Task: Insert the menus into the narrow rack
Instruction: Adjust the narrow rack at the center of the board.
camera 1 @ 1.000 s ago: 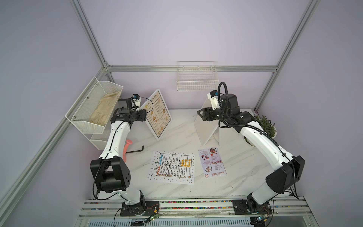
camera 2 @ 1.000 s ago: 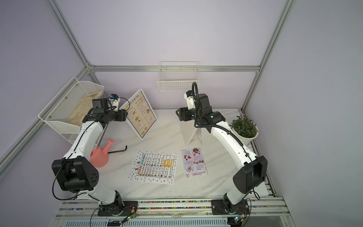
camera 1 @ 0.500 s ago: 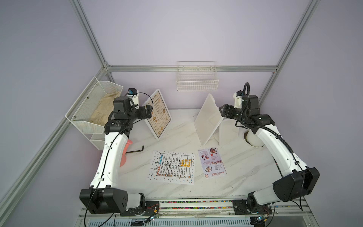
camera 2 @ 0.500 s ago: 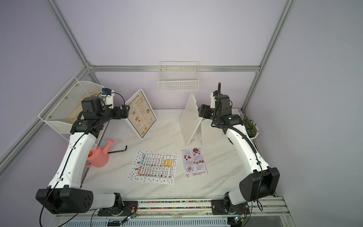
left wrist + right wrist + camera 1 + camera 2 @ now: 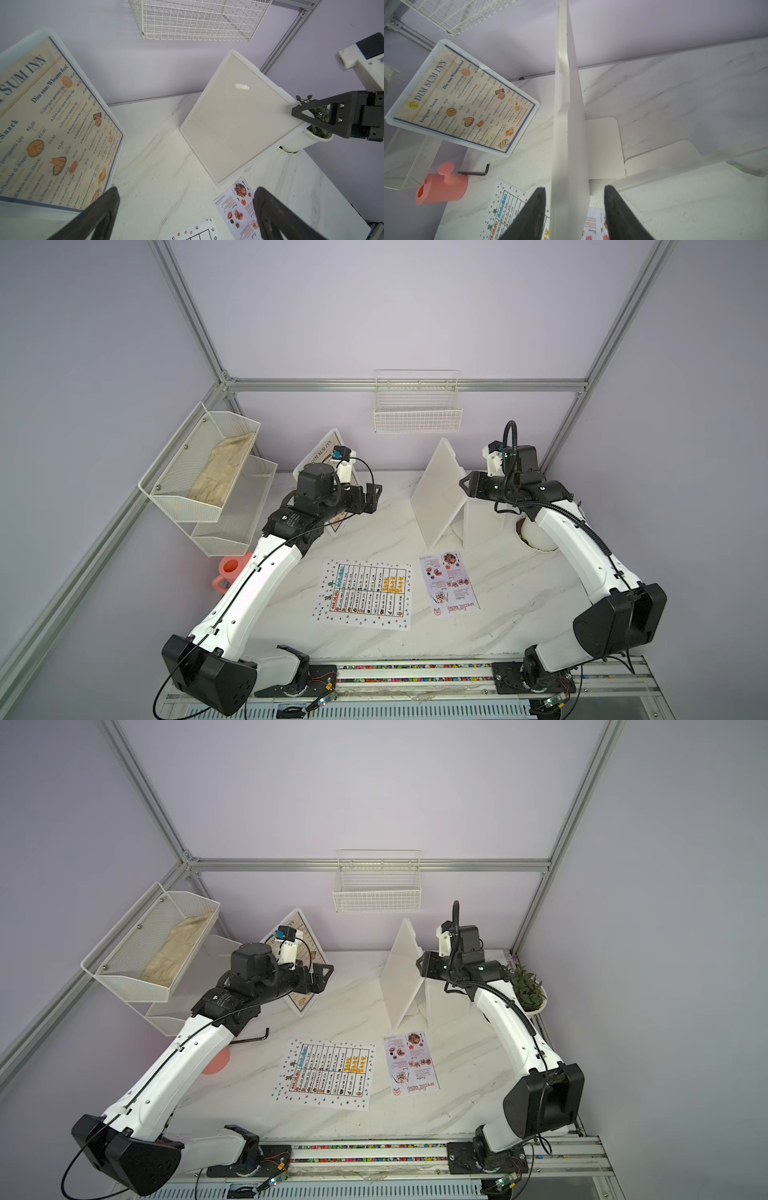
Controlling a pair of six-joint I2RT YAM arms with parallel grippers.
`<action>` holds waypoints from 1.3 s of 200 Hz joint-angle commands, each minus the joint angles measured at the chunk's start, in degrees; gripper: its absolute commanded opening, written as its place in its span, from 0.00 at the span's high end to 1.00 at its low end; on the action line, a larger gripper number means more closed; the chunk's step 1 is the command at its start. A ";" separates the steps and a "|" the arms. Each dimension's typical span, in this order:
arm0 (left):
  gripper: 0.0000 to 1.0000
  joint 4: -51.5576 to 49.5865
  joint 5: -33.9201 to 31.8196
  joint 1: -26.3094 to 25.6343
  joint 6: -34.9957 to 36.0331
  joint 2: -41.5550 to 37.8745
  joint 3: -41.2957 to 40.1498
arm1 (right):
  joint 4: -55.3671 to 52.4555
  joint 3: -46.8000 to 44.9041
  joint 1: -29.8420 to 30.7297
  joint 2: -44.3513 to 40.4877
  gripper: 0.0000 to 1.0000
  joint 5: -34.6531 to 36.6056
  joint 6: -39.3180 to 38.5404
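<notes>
The cream, blue-bordered DIM SUM INN menu [image 5: 322,448] [image 5: 463,99] stands tilted in a white frame at the back left. The grid menu [image 5: 365,593] and the small SPECIAL MENU leaflet [image 5: 449,583] lie flat on the marble table [image 5: 374,539]. The narrow white wire rack [image 5: 417,414] [image 5: 197,20] hangs on the back wall. My left gripper [image 5: 372,499] [image 5: 187,191] hovers open and holds nothing, just right of the framed menu. My right gripper [image 5: 467,487] [image 5: 574,188] straddles the right edge of a blank white standing panel [image 5: 436,493] [image 5: 566,124], with gaps on both sides.
White mesh shelves [image 5: 208,464] holding a beige cloth are fixed to the left wall. Below them stand a pink watering can [image 5: 442,187] and a black hex key [image 5: 253,1036]. A potted plant [image 5: 525,986] sits behind my right arm at the right edge.
My left gripper opened wide and moved right, away from the framed menu. My right gripper swung right to the white panel's edge and its jaws narrowed around it.
</notes>
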 commanded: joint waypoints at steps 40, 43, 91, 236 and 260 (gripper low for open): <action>0.00 7.25 -0.17 -0.10 -3.97 -1.86 -5.15 | -2.43 1.11 2.78 1.51 0.72 -2.19 -6.36; 0.00 7.25 -0.18 -0.07 -3.96 -1.98 -5.20 | -2.36 1.13 2.87 1.51 0.73 -2.37 -6.49; 0.00 6.87 -0.05 -0.10 -3.88 -2.39 -5.18 | -1.52 1.13 3.80 1.86 0.82 -8.04 -8.35; 0.00 6.11 -2.10 0.17 -3.81 -3.50 -7.33 | 0.09 2.39 11.41 6.25 0.60 -2.41 -12.73; 0.00 4.94 -3.78 0.29 -4.00 -3.84 -7.81 | 2.16 0.13 10.29 5.81 0.53 3.76 -10.63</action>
